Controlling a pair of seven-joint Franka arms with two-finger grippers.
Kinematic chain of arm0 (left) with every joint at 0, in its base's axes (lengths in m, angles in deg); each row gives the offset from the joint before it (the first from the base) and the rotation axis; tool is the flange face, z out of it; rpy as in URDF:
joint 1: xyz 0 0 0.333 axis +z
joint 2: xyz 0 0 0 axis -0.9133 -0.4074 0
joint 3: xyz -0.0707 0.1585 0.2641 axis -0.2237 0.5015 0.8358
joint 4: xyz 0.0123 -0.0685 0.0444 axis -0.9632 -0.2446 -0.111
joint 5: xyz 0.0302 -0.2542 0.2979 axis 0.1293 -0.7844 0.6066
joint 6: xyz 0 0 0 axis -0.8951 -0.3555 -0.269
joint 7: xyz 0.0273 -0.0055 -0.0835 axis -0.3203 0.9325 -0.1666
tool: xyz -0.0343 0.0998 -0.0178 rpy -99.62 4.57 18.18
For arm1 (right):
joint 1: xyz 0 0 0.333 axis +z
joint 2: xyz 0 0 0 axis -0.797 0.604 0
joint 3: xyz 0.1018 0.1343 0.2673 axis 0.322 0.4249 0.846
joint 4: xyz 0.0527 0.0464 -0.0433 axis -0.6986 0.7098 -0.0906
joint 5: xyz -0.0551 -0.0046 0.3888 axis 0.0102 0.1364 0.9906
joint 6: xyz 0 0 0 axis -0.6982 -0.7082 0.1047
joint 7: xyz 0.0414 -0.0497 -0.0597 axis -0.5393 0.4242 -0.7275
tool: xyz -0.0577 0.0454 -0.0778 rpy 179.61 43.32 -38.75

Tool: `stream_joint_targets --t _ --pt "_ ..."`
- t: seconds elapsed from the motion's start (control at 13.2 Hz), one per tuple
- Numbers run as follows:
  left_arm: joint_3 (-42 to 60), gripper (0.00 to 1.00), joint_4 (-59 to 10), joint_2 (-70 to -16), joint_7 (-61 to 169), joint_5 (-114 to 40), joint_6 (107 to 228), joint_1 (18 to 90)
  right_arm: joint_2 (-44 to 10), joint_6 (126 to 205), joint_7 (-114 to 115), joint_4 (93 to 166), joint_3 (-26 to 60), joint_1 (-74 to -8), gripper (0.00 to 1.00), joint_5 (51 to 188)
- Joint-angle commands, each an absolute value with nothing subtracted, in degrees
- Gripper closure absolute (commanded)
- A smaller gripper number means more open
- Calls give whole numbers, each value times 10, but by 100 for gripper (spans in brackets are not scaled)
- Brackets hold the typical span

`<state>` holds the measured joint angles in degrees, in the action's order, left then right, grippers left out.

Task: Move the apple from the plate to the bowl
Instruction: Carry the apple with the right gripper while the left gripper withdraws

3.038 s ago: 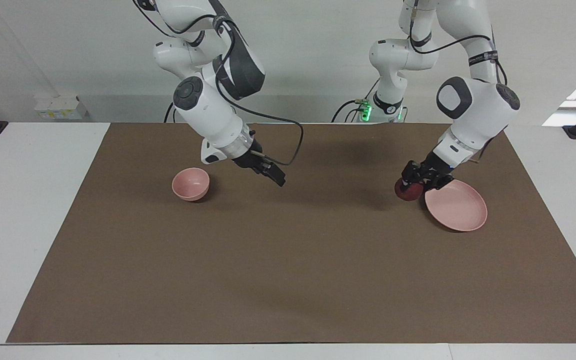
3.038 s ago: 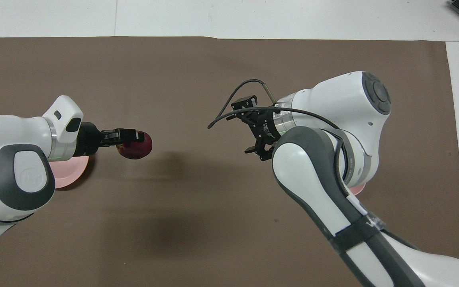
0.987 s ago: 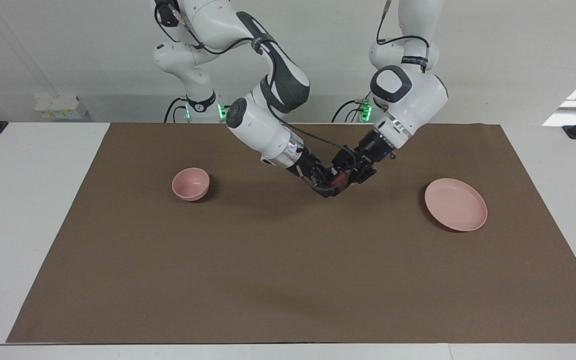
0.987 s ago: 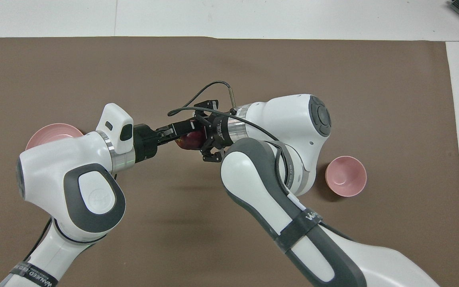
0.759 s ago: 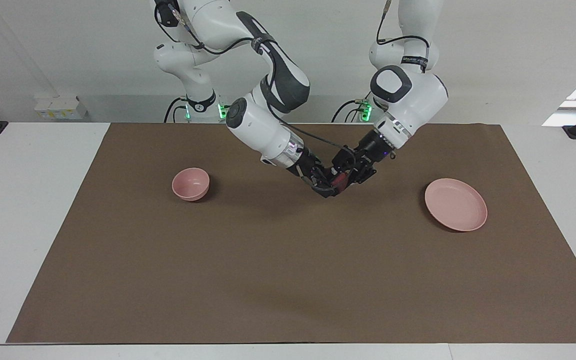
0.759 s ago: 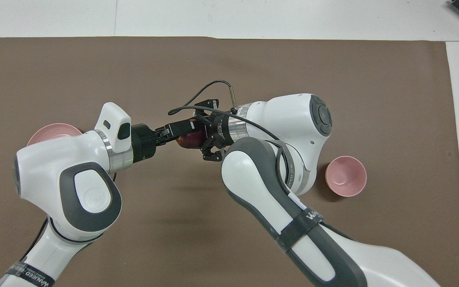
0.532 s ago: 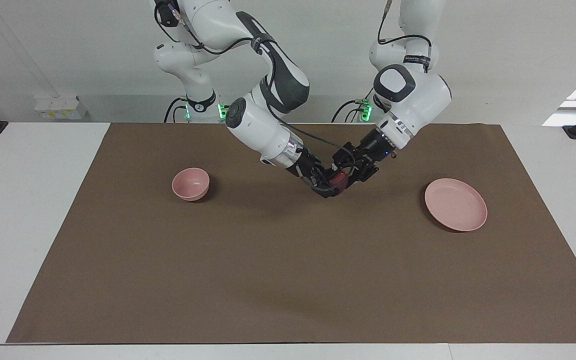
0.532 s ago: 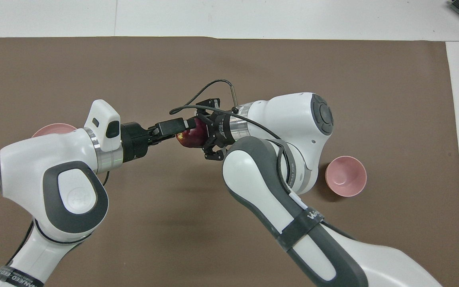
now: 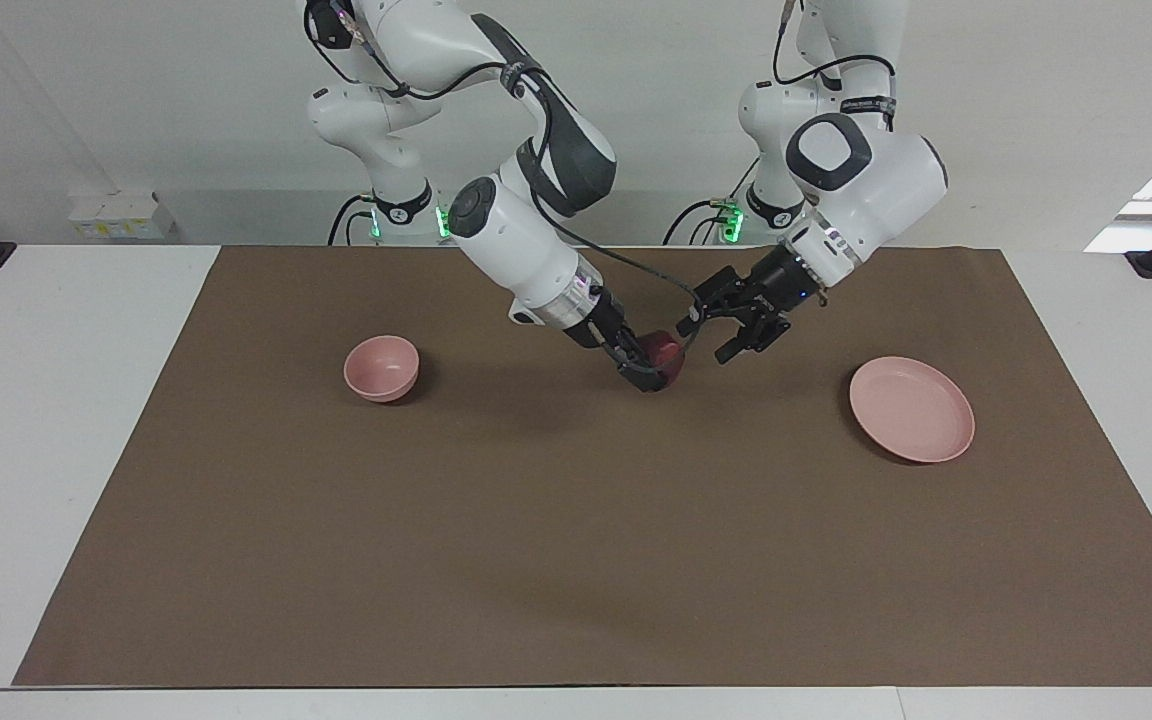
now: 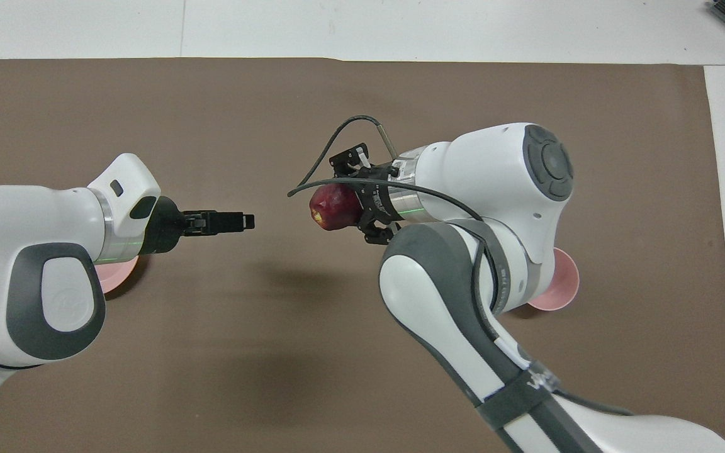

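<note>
We find a white table [image 9: 56,420] covered across most of its top by a brown mat [image 9: 576,560], with a plain pale wall [image 9: 136,90] at the robots' end. The right hand [image 9: 652,368] is clamped on the apple [image 9: 664,354], raised over the middle of the mat, between the bowl [image 9: 381,368] and the plate [image 9: 912,409]. The left hand [image 9: 721,330] hangs just beside the apple, apart from it, fingers spread wide and holding nothing. The bowl sits toward the right arm's end, the plate toward the left arm's end; both are bare.
</note>
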<state>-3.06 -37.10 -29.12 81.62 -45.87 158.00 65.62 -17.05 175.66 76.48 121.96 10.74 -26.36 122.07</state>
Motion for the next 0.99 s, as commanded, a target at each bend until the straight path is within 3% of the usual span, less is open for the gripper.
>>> stream_joint_targets --t 0.0,0.23,0.46,0.91 --pt "-34 0 -312 -314 809 -278 1514 674 -196 1724 692 1226 110 -290 100 1179" --pt "-34 0 -205 -357 809 -200 1407 700 -208 1683 634 1225 111 -310 100 1100" --pt "-32 0 -167 -350 810 -137 1364 714 -219 1620 546 1225 111 -335 100 1054" --pt "-31 0 -25 -355 810 -103 1219 723 -236 1518 350 1234 112 -399 100 949"
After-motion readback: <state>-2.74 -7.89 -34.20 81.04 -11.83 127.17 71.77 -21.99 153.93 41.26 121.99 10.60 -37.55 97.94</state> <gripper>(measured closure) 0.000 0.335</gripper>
